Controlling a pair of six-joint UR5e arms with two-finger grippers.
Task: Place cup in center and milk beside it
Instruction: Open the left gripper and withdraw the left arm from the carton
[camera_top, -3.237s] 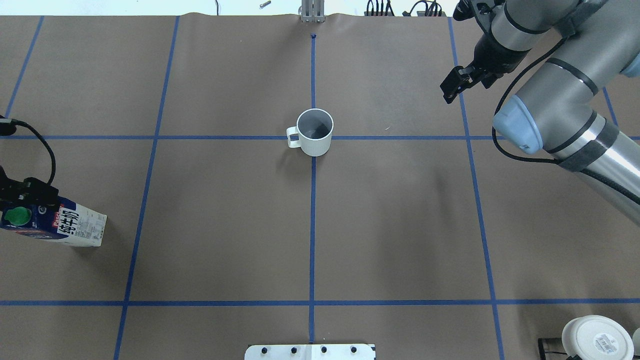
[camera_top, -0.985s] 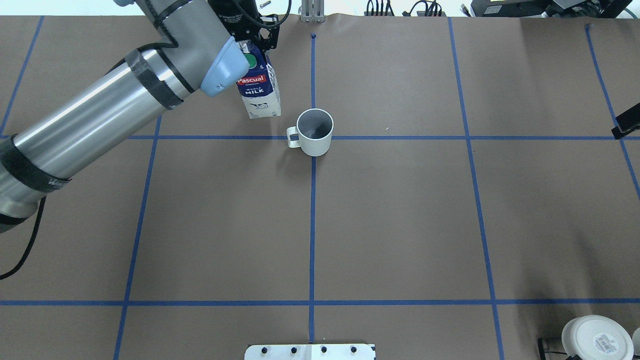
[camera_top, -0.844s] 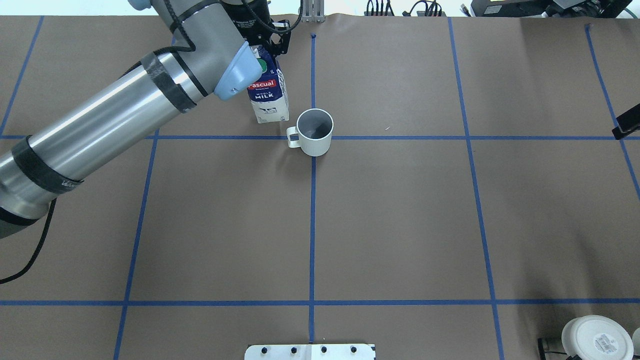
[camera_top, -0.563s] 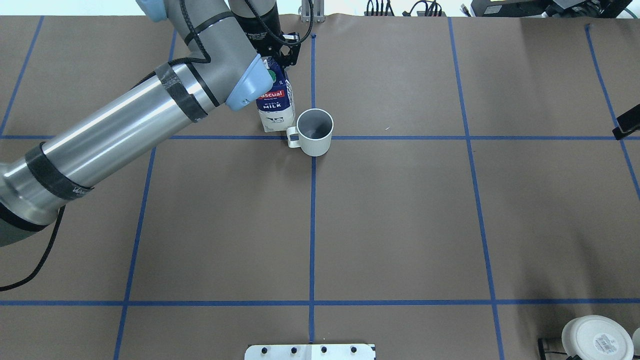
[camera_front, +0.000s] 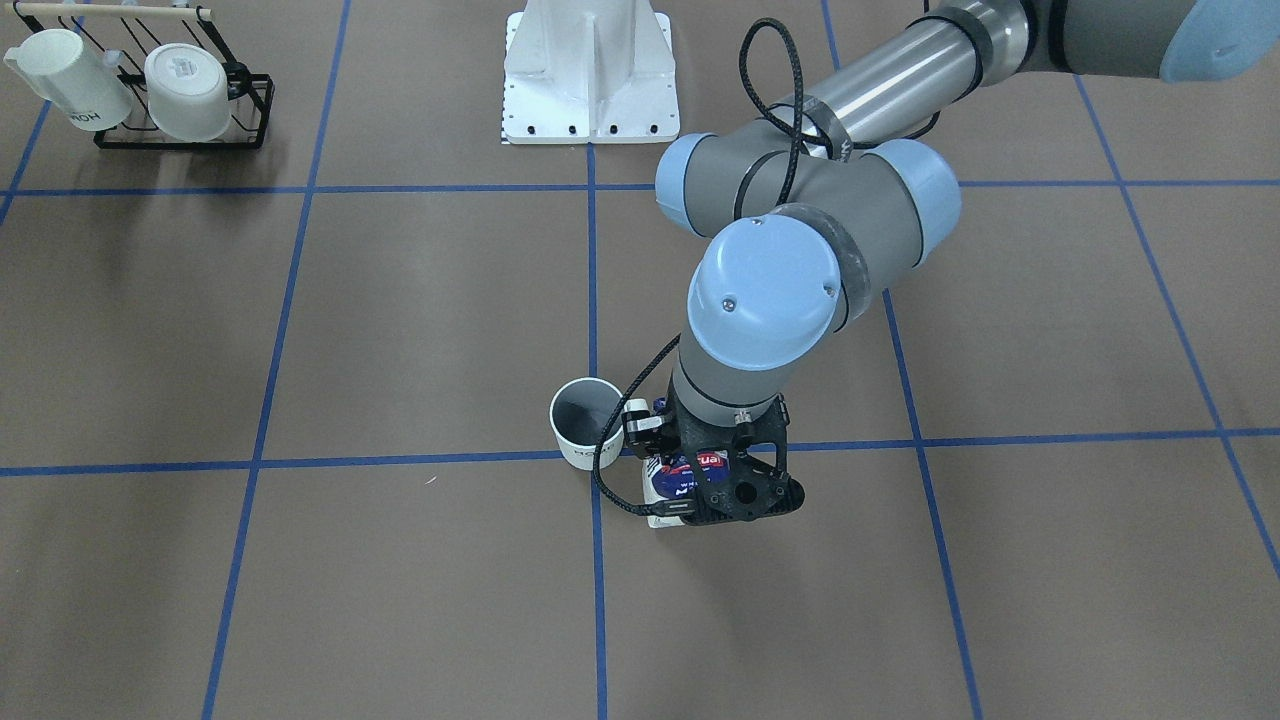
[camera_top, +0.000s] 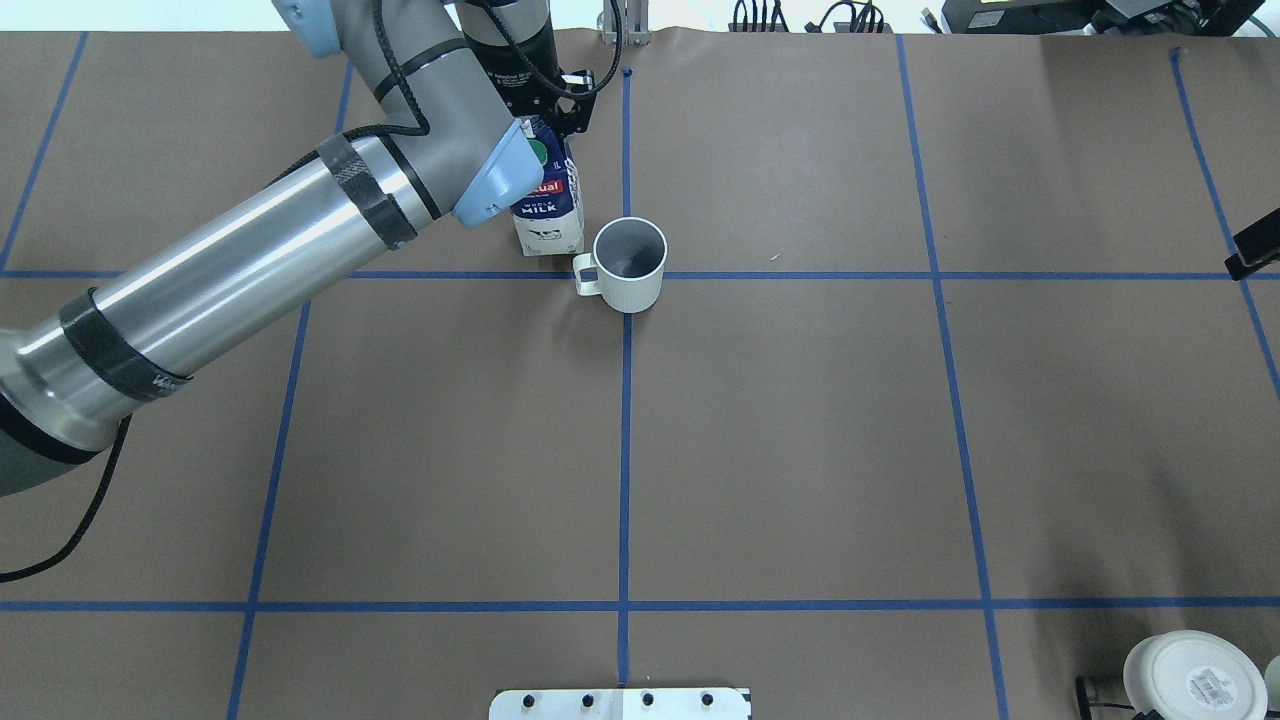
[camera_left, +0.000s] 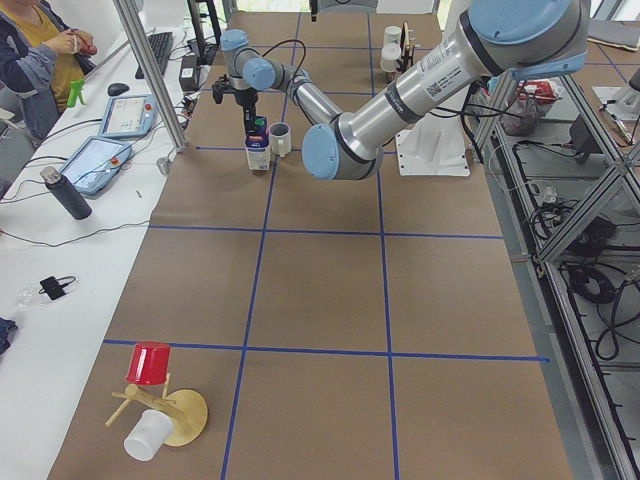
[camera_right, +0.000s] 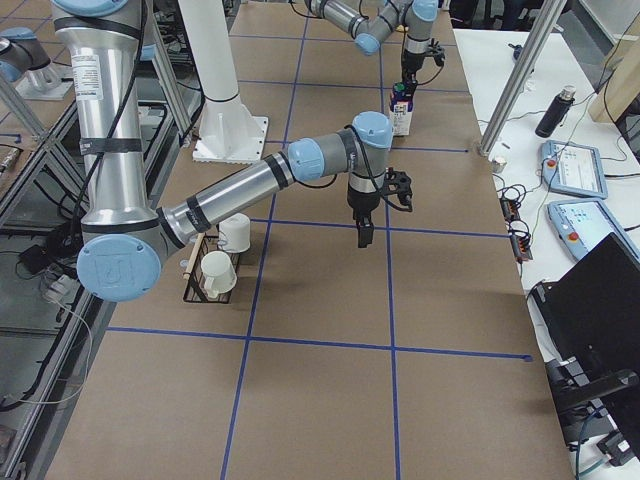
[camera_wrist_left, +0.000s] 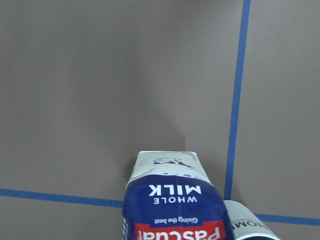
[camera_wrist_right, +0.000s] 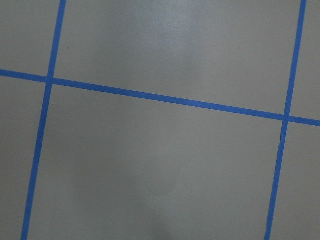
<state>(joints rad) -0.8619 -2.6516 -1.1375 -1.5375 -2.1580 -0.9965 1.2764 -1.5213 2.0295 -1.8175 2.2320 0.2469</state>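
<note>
Where the blue tape lines (camera_top: 625, 450) cross at the table's (camera_top: 800, 450) middle, the cup (camera_top: 630, 265) sits mouth-up, with the milk carton (camera_top: 548, 210) upright just beside its handle.
We see the carton's long axis vertical, green cap up, its "WHOLE MILK" face toward the robot. The left arm (camera_top: 250, 260) reaches far forward, wrist pointing down, and the left gripper (camera_top: 553, 120) has its jaws clamped on the carton's top. We cannot tell whether the carton's base touches the table, but the right gripper's (camera_right: 362, 235) jaws stand open.

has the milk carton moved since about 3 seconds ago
Yes. In the overhead view the milk has gone from the view's left edge rightward and away from the robot, ending just left of the cup, which has not shifted.
</note>
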